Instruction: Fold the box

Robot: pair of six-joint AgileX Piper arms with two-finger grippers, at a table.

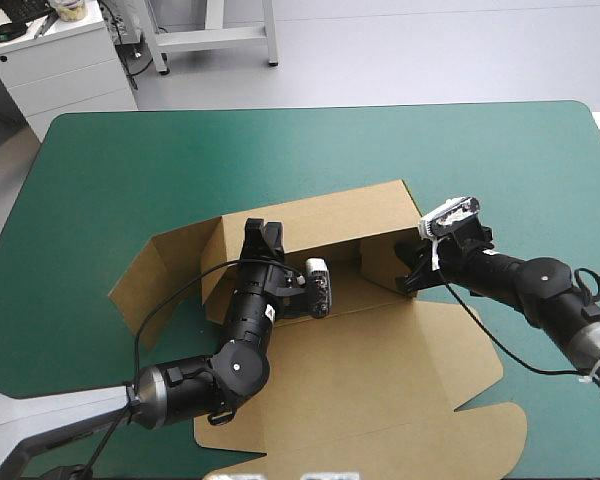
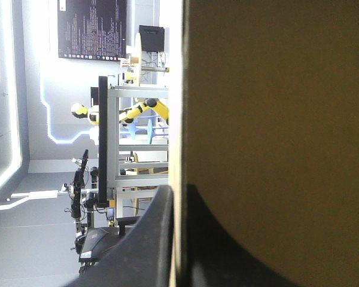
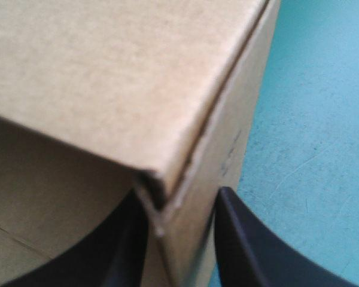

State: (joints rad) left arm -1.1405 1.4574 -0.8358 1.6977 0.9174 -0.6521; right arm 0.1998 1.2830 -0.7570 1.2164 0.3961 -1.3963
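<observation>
left end effector [image 1: 263,235] clamped on box [image 1: 380,350] top panel | right end effector [image 1: 412,280] closing on right wall corner | box at middle of tabletop [image 1: 130,160], lid flat | we judge it light, stiff; grip wall edges

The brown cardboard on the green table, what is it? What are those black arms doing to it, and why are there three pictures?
Those are two robot arms, and each ends in a black claw with two fingers. The big picture looks down from above onto the teal-green table. On it lies a brown box, half folded: some walls stand up and the lid part lies flat. The other two pictures come from small cameras on the arms' wrists, so you look along each claw. The left claw pinches the box's top panel. The right claw is closing on a wall corner on the box's right side. Both are working on the board to help fold it.
</observation>
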